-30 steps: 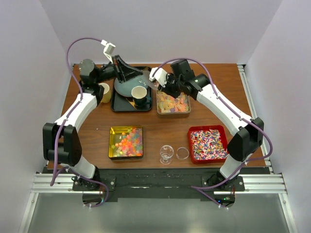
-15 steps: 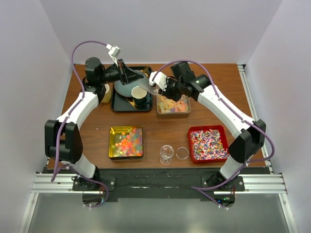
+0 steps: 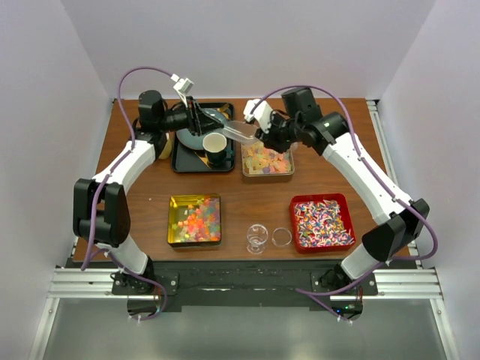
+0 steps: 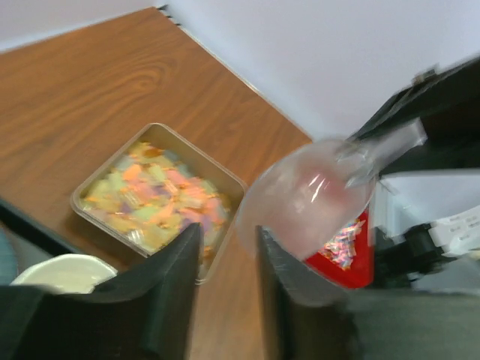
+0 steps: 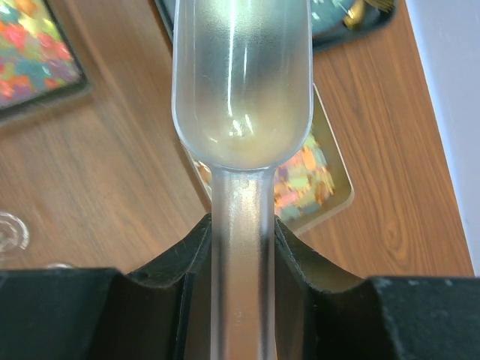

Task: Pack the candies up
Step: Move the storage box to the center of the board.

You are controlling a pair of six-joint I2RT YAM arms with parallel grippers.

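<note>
My right gripper (image 3: pixel 264 135) (image 5: pixel 241 225) is shut on the handle of a clear plastic scoop (image 3: pixel 234 133) (image 5: pixel 241 82). The scoop's empty bowl points left, above the silver tray's edge. My left gripper (image 3: pixel 201 120) (image 4: pixel 229 232) stands open with nothing between its fingers. The scoop bowl (image 4: pixel 307 199) hangs just beyond its right fingertip. The candies lie in three trays. Pastel cubes fill the silver tray (image 3: pixel 267 160) (image 4: pixel 154 196) (image 5: pixel 307 176), bright cubes the gold tray (image 3: pixel 195 219), and striped wrapped pieces the red tray (image 3: pixel 321 222).
A black tray (image 3: pixel 181 161) at the back left carries a dark cup (image 3: pixel 216 146) and a teal plate (image 3: pixel 193 136). A paper cup (image 3: pixel 161 142) stands left of it. A small glass jar (image 3: pixel 257 238) and its lid (image 3: pixel 282 237) sit near the front edge.
The left jaws have parted, leaving the scoop in the right gripper alone. The right gripper has risen slightly with the scoop, and the left gripper has come down.
</note>
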